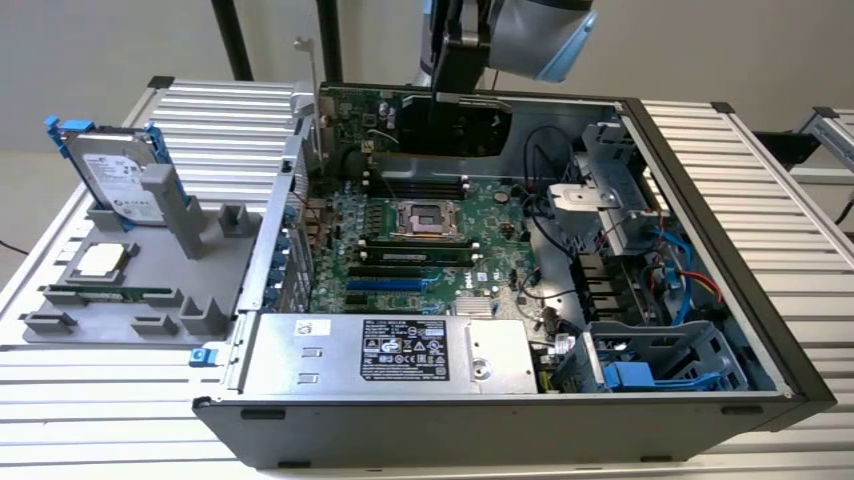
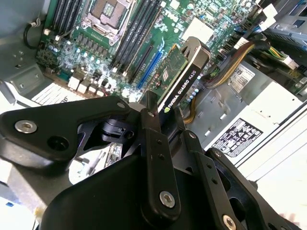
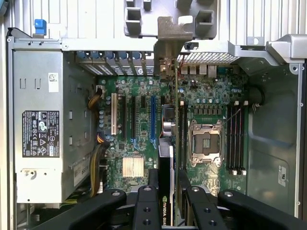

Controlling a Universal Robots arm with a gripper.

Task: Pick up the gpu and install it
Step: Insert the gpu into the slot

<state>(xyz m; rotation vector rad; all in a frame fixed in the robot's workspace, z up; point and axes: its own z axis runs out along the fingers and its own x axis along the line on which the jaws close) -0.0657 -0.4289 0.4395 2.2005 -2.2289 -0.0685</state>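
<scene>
Big slatted aluminium table (image 1: 747, 180), ribbed all over, with a dark PC case (image 1: 507, 435) lying on it, side panel off, so the top is wide open for coming in from above. Inside, the green motherboard (image 1: 501, 255) takes up most of the floor. The boxy silver power supply (image 1: 307, 350) fills the near edge, and tangled cables crowd the exterior view's right. On the exterior view's left sits a matte grey fixture (image 1: 94, 335) with a hard drive (image 1: 114, 175) standing upright in it.

The gpu (image 3: 165, 158) hangs on edge over the far end of the board, black shroud glossy, with its metal bracket toward the case's slotted rear wall. The black gripper (image 3: 166, 194) has its fingers (image 3: 148, 194) clamped on the card. I can't tell if the card touches the board.
</scene>
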